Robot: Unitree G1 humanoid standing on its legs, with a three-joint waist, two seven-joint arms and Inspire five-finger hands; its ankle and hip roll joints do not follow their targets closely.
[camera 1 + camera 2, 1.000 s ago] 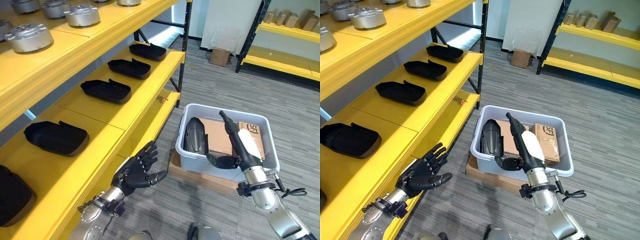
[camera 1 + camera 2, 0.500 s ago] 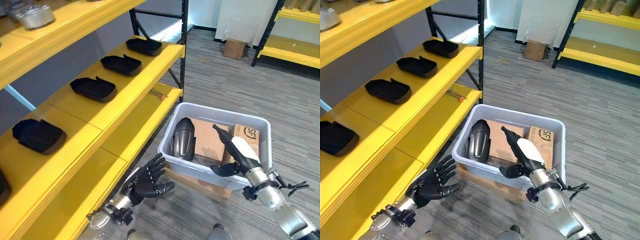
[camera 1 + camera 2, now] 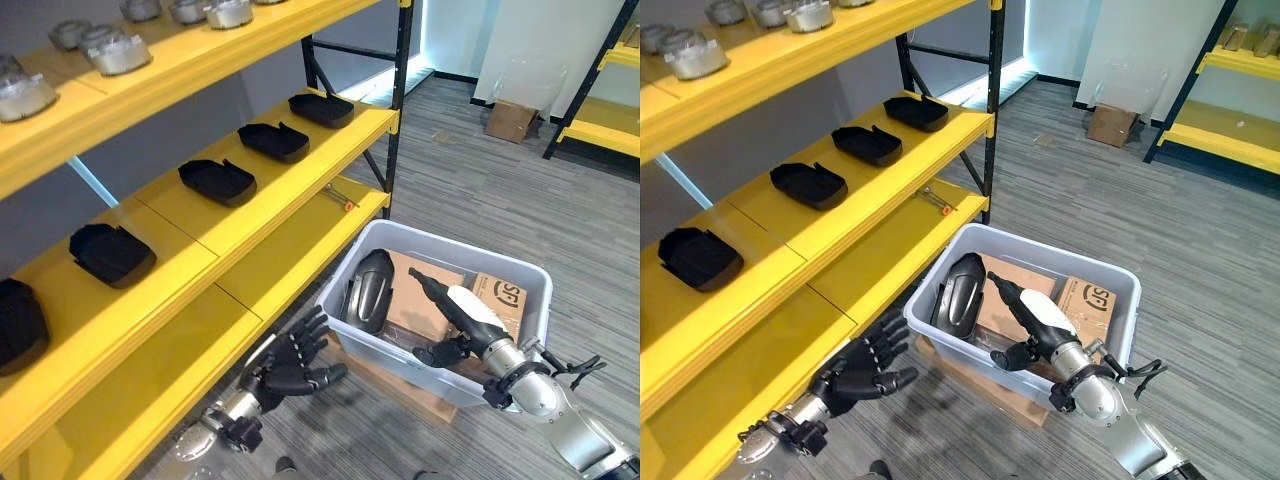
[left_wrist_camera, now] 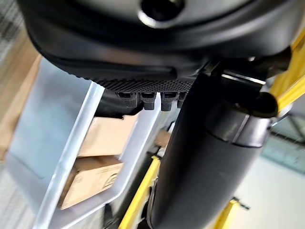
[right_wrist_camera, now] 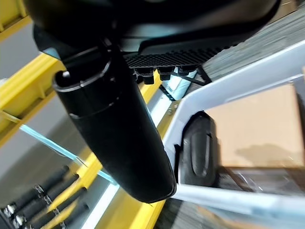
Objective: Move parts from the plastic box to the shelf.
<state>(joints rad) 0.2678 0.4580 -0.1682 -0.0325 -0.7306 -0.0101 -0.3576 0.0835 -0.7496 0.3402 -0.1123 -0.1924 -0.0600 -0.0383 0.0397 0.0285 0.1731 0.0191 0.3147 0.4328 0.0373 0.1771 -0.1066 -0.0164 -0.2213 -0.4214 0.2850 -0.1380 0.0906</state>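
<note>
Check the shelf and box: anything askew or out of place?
One stray: a small orange-tipped tool lies loose on the lower shelf, apart from the tidy row of black parts above. In the plastic box, the remaining black part leans on edge against the wall beside cardboard boxes.

The right hand point(image 3: 1035, 318) reaches over the plastic box point(image 3: 940, 290), and its arm covers part of the cardboard boxes point(image 3: 430, 290) lying inside, so what sits beneath it cannot be read. The dark part point(image 3: 367, 289) leaning at the shelf-side wall of the plastic box has its lower end hidden behind that wall. On the top level of the shelf point(image 3: 250, 215), the silver parts point(image 3: 115, 50) are cut by the frame edge. A small orange-tipped object point(image 3: 340, 197), perhaps a tool, is too small to identify.
</note>
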